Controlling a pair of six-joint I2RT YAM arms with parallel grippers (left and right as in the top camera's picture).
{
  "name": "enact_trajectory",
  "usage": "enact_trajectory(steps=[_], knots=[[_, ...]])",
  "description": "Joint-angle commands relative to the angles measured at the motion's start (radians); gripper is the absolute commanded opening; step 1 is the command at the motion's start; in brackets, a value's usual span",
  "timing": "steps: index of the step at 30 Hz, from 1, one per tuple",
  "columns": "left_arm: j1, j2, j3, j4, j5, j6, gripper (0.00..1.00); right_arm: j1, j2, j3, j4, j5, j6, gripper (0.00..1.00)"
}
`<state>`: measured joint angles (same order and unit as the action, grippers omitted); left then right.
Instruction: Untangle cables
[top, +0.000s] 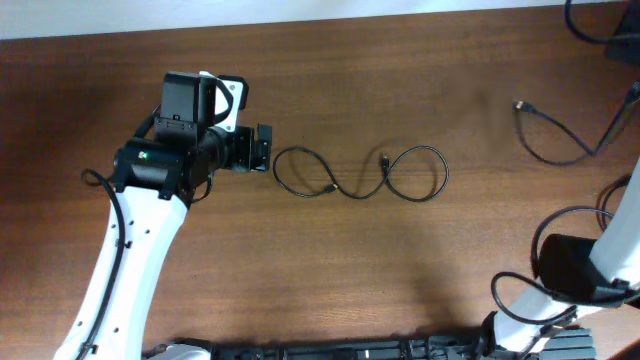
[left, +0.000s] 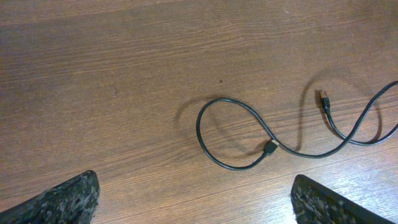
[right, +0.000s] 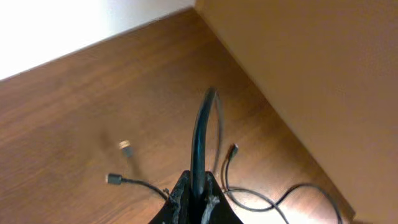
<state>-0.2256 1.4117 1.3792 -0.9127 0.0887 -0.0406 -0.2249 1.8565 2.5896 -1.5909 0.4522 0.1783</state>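
Observation:
A thin black cable (top: 276, 172) lies on the wooden table in a figure-eight, with its two plugs (top: 333, 187) (top: 385, 158) near the middle. My left gripper (top: 262, 150) is open and empty just left of its left loop. The left wrist view shows that loop (left: 199, 130) ahead of the open fingers (left: 196, 185). A second thin cable (top: 560, 160) with a plug (top: 520, 105) lies at the far right. My right gripper (right: 198, 190) is shut on a black cable (right: 200, 137) that rises from between its fingers. The right gripper itself does not show in the overhead view.
The right wrist view shows more thin cable on the table with plugs (right: 113, 179) (right: 234, 149), close to the table's corner and edge (right: 261, 93). The right arm (top: 570, 265) stands at the front right with thicker black wiring around its base.

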Motion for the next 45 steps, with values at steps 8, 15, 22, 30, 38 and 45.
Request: enact_trajectory(steps=[8,15,22,30,38,45], knots=[[0.006,-0.015,0.009,0.002,-0.007,0.019,0.99,-0.158,0.003,-0.392,0.245,-0.273,0.022,0.04],[0.006,-0.015,0.009,0.002,-0.007,0.019,0.99,-0.222,0.004,-0.629,0.442,-0.310,0.022,0.04],[0.006,-0.015,0.009,0.002,-0.007,0.019,0.99,-0.347,0.024,-0.755,0.577,-0.310,0.048,0.04],[0.006,-0.015,0.009,0.002,-0.008,0.019,0.99,-0.494,0.098,-0.761,0.570,-0.320,0.123,0.24],[0.006,-0.015,0.009,0.002,-0.007,0.019,0.99,-0.508,0.130,-0.774,0.528,-0.454,0.122,0.99],[0.006,-0.015,0.009,0.002,-0.007,0.019,0.99,-0.506,0.130,-0.774,0.484,-0.560,0.099,0.99]])
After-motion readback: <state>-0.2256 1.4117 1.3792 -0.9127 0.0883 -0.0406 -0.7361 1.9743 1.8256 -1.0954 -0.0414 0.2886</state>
